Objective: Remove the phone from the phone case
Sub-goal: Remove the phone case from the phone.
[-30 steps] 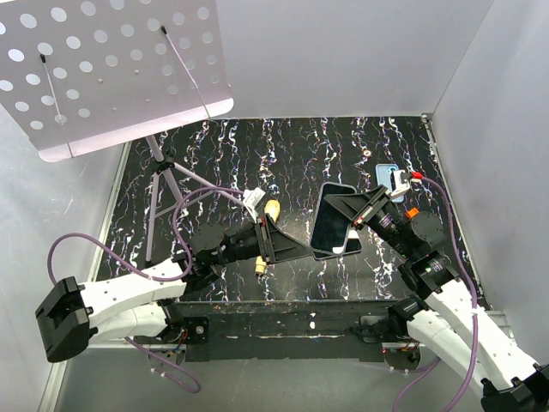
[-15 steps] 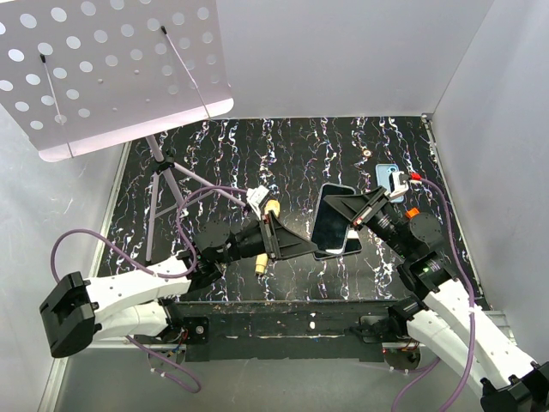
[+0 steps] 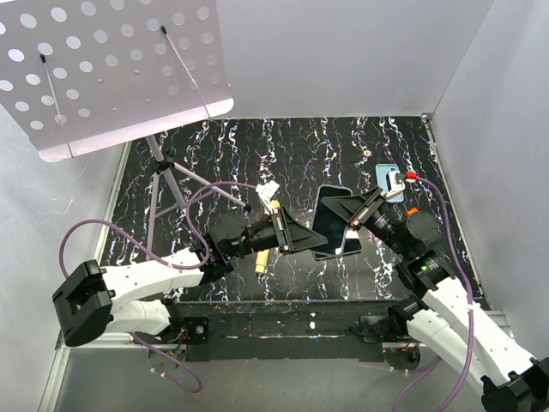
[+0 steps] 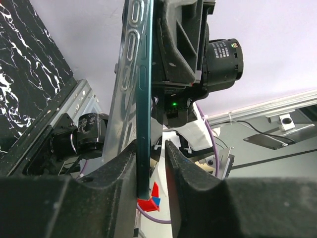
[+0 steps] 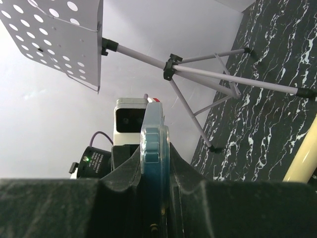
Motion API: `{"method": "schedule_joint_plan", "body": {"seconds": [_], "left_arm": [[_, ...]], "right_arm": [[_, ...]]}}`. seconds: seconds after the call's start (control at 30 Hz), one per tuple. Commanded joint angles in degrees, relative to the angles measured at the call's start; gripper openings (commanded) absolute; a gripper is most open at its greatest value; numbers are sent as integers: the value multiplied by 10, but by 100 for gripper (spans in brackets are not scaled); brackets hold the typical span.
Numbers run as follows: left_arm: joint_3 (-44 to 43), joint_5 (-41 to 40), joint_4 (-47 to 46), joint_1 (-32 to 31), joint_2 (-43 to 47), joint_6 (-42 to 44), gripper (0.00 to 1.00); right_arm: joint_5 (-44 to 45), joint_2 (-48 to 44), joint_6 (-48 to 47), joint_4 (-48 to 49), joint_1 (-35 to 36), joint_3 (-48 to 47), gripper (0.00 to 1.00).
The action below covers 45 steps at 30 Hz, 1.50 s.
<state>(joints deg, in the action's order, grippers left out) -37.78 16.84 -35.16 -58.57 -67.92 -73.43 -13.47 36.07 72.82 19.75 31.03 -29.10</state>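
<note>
Nearest, both arm bases sit at the table's front edge. L gripper (image 3: 307, 242) reaches in from the left, jaws straddling the left edge of the phone (image 3: 330, 227). In the wrist view one finger (image 4: 119, 173) sits against the clear phone case (image 4: 128, 74), but a sliver of gap shows btw the teal phone edge and the other finger (image 4: 185, 173). Can't tell if that grip is clenched.

R gripper (image 3: 336, 209) comes in from the right and is clamped on the phone's opposite edge, both fingers pressed to it in its own wrist view.

Phone is held up off the table (image 3: 283, 146) btw the two grippers, tilted, dark screen up, not yet out of the case.

Under the L wrist lies a yellow stick (image 3: 260, 264). Further back on the R, a blue item (image 3: 383, 174) is partly hidden by the R wrist camera. Far L: a tripod (image 3: 159, 184) w/ a white perforated panel (image 3: 111, 69) on top.
</note>
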Motion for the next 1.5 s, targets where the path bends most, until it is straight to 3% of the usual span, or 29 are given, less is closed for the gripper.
{"method": "schedule_joint_plan", "body": {"seconds": [0.0, 0.1, 0.17, 0.2, 0.4, 0.53, 0.67, 0.8, 0.93, 1.1, 1.27, 1.47], "left_arm": [[-34, -12, -47, 1, -18, 7, 22], [-33, -8, -61, 3, -24, 10, 13], [-29, -4, -74, 6, -25, 14, 1], [-28, 0, -74, 9, -23, 15, 0], [2, 20, -95, 37, 7, 4, 0], [7, 48, -98, 56, 31, 4, 0], [9, 64, -71, 74, 63, 13, 0], [10, 86, -65, 87, 84, 11, 0], [12, 102, -69, 93, 97, 5, 0], [19, 103, -70, 94, 108, -2, 0], [18, 102, -72, 97, 108, -3, 0], [14, 107, -83, 97, 98, -8, 0]], "right_arm": [[-41, -4, -27, 19, 13, -24, 1], [-47, -5, -39, 4, 14, -28, 1], [-50, -9, -55, -15, 14, -33, 1], [-50, -12, -62, -36, 14, -39, 2], [-71, -9, -185, -240, 13, -125, 43], [-70, -26, -232, -314, 13, -161, 75], [-84, -49, -255, -347, 12, -176, 88], [-72, -71, -258, -368, 12, -179, 87], [-88, -58, -261, -350, 11, -184, 75], [-174, -17, -264, -269, 11, -188, 55], [-184, -7, -249, -238, 11, -176, 54], [-189, 7, -238, -216, 15, -163, 39]]}}
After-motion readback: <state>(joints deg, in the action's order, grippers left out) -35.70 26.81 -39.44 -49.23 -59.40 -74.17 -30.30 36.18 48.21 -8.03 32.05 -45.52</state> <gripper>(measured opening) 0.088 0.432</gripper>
